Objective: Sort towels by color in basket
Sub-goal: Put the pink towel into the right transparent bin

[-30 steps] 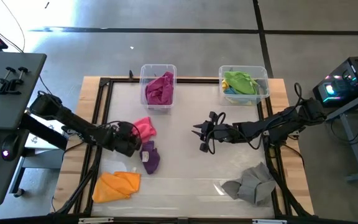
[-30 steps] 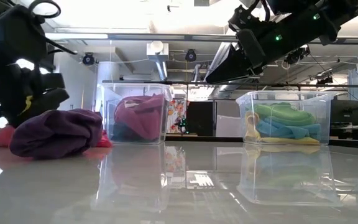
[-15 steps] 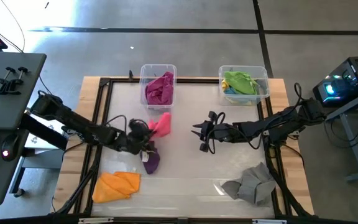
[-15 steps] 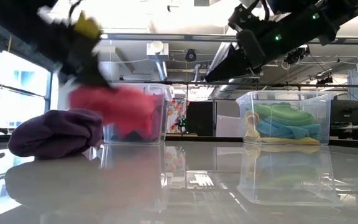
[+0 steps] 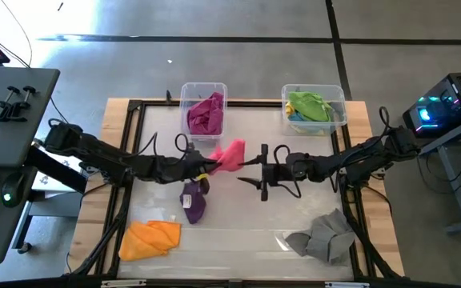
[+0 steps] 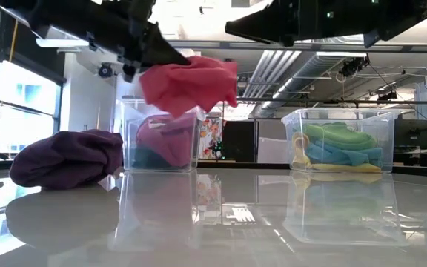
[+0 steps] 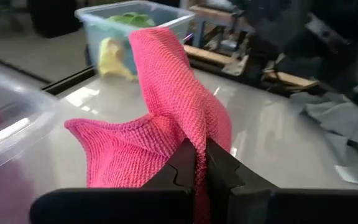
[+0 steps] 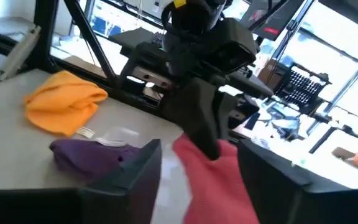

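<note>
My left gripper (image 5: 207, 165) is shut on a pink towel (image 5: 229, 154) above the middle of the table. My right gripper (image 5: 250, 171) faces it, open, and the towel's free end (image 8: 213, 180) reaches between its two fingers; I cannot tell if they touch it. A purple towel (image 5: 193, 202), an orange towel (image 5: 149, 238) and a grey towel (image 5: 322, 236) lie bunched on the table. A clear basket (image 5: 204, 90) at the far edge holds a magenta towel (image 5: 205, 114). A second basket (image 5: 336, 96) holds green, light blue and yellow towels (image 5: 309, 106). My left gripper pinches a bunched fold of the pink towel (image 7: 194, 134) between its two fingertips (image 7: 185, 163). The fingers lie about level, coming from the table's left. The towel is lifted clear of the table (image 6: 191, 81) and flops out beyond the fingers toward my right gripper.
A dark frame (image 5: 238, 102) rims the glossy table top. The purple towel lies just on the near side of my left arm. Bare table shows between the two baskets and along the near edge between the orange and grey towels.
My left gripper has shut on the pink towel beside the purple one, lifted it clear and carried it toward the table's right, up to my right gripper. My right gripper has opened wider. The purple towel has stayed where it was.
</note>
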### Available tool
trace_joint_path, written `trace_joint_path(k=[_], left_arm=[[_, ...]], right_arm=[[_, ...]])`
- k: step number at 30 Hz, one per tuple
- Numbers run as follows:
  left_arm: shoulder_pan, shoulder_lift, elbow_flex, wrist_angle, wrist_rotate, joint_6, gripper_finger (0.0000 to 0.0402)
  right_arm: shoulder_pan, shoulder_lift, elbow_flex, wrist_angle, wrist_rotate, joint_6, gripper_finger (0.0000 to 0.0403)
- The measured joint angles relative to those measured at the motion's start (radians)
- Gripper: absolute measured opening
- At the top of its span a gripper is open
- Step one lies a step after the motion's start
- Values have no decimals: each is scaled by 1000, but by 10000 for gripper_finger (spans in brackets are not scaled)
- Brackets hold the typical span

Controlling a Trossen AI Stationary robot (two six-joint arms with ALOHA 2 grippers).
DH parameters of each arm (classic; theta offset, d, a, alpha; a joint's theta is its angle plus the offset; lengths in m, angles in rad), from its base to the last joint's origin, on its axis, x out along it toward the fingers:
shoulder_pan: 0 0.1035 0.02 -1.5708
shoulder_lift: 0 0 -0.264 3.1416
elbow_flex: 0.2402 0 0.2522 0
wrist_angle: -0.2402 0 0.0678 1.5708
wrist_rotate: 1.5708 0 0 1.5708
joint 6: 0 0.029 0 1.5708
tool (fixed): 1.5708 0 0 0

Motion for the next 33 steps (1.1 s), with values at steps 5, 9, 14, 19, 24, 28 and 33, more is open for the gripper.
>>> trace_joint_path(k=[5,9,14,19,24,28,33], left_arm=[[3,89,0,215,125,97,1],[3,156,0,404,197,174,1],[3,208,1,555,291,252,1],[3,218,1,589,329,267,1],[3,215,1,591,328,317,34],[0,168,1,492,307,388,83],[-22,32,2,146,120,358,119]], right_arm=[[0,3,0,1,32,-36,251],[2,50,2,22,32,-36,255],[16,158,2,158,83,-31,243],[22,240,2,275,123,-27,202],[26,248,2,246,124,60,123],[27,221,2,178,141,88,43],[57,75,1,-127,357,164,24]])
